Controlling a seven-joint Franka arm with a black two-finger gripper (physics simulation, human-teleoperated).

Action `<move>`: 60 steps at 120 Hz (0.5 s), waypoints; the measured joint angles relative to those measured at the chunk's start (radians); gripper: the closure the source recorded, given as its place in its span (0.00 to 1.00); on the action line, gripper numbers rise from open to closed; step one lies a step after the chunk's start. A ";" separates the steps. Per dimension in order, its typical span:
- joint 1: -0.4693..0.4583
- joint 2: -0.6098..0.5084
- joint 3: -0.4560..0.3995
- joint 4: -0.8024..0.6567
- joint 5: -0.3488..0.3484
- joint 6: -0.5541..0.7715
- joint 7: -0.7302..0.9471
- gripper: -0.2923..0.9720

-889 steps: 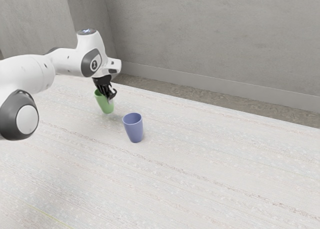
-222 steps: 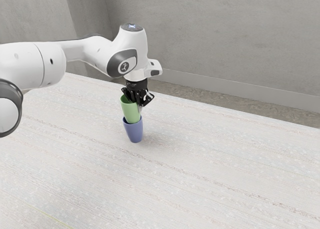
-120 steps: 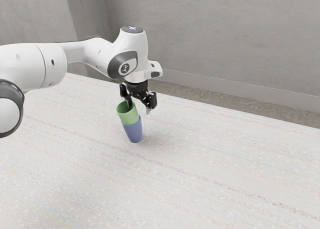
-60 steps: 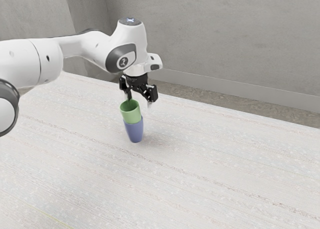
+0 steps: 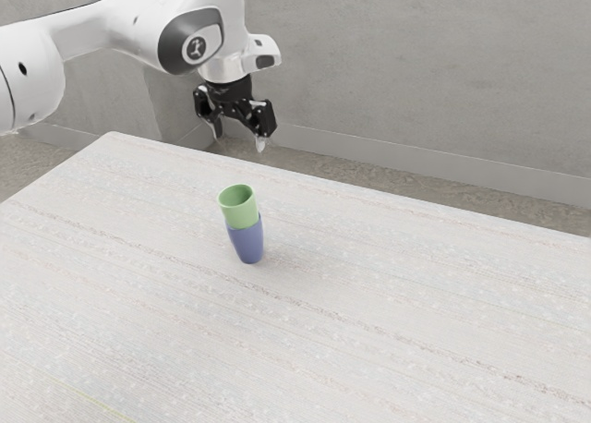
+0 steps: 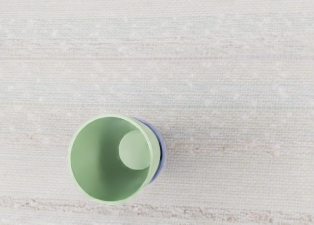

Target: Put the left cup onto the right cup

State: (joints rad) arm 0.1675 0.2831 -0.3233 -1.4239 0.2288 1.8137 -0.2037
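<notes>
End effector point(image 5: 238, 135): open, fingers spread apart, nothing between them. It hangs well above the counter point(image 5: 397, 303), clear of both cups, up and slightly toward the exterior view's left of them.

Green cup point(image 5: 237, 206): seated mouth-up inside the blue cup point(image 5: 247, 242), with its upper part and rim standing above the blue rim. The hand camera looks straight down into the green cup point(image 6: 114, 158), and its interior is empty. Only a thin crescent of the blue cup point(image 6: 160, 154) shows past one side of the green rim.

Blue cup: standing on the counter, well in from its far edge. A grey wall point(image 5: 416, 63) stands behind.
</notes>
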 joint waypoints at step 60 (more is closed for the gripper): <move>0.003 -0.214 0.081 -0.039 -0.028 -0.203 0.007 0.23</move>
State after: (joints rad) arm 0.1709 0.0688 -0.2422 -1.4629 0.2007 1.6111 -0.1971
